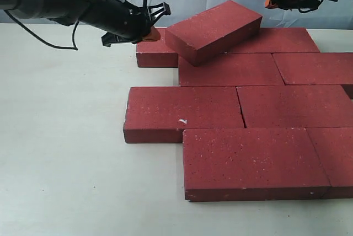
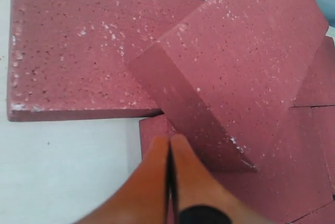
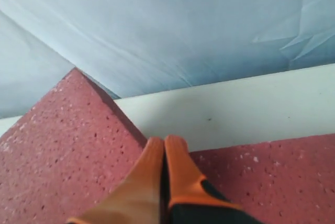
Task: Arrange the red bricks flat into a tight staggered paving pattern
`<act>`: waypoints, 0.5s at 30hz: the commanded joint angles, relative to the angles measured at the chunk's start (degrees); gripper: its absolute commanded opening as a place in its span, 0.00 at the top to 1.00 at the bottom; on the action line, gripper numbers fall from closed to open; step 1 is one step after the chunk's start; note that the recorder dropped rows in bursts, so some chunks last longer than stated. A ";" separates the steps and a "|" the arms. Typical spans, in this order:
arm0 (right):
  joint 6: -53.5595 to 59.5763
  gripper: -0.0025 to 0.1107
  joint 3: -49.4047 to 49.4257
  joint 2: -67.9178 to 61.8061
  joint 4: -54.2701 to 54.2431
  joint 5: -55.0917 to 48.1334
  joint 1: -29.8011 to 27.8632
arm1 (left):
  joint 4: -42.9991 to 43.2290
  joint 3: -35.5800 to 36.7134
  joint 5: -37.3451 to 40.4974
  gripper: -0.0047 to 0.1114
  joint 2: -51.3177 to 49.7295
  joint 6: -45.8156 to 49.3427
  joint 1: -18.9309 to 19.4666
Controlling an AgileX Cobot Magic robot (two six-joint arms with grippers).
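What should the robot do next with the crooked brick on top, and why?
Probably a gentle push with the shut left gripper, whose tips sit at the end of the tilted brick. That brick lies skewed, propped on the flat bricks instead of level in the back row. A small nudge may slide it off so it settles flat.
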State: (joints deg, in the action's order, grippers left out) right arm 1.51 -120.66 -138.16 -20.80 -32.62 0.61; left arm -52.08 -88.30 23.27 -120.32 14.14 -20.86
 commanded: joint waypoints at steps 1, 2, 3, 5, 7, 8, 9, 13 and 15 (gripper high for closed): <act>-0.03 0.98 -4.85 -3.75 -3.11 1.27 -0.93 | -1.03 -0.84 -1.05 0.96 -0.51 0.26 -1.02; -0.03 0.98 -5.84 -4.68 -3.95 1.80 -1.15 | -1.03 -0.84 -1.05 0.96 -0.51 0.26 -1.02; -0.03 0.98 -6.86 -5.66 -4.98 2.23 -1.15 | -1.03 -0.84 -1.05 0.96 -0.51 0.26 -1.02; -0.03 0.98 -8.29 -7.28 -5.83 3.28 -1.27 | -1.03 -0.84 -1.47 0.96 -0.51 0.26 -1.02; -0.03 0.98 -9.19 -8.39 -7.45 4.19 -1.27 | -1.12 -0.84 -2.73 0.96 -0.64 0.26 -1.02; -0.03 0.98 -9.35 -9.10 -8.45 4.68 -1.27 | -1.78 -0.84 -3.13 0.96 -0.69 0.26 -1.02; -0.03 0.98 -9.57 -9.45 -9.56 5.54 -1.27 | -2.33 -0.84 -3.57 0.96 -1.04 0.26 -1.02; -0.03 0.98 -9.68 -11.25 -12.13 7.59 -1.27 | -4.30 -0.84 -3.62 0.96 -2.32 0.26 -1.02; -0.03 0.98 -9.68 -11.65 -12.54 7.31 -1.27 | -5.14 -0.95 -3.62 0.96 -3.22 0.26 -1.02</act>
State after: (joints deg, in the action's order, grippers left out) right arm 1.51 -129.84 -149.25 -32.18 -26.26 -0.38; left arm -55.64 -88.78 20.21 -122.45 14.14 -21.58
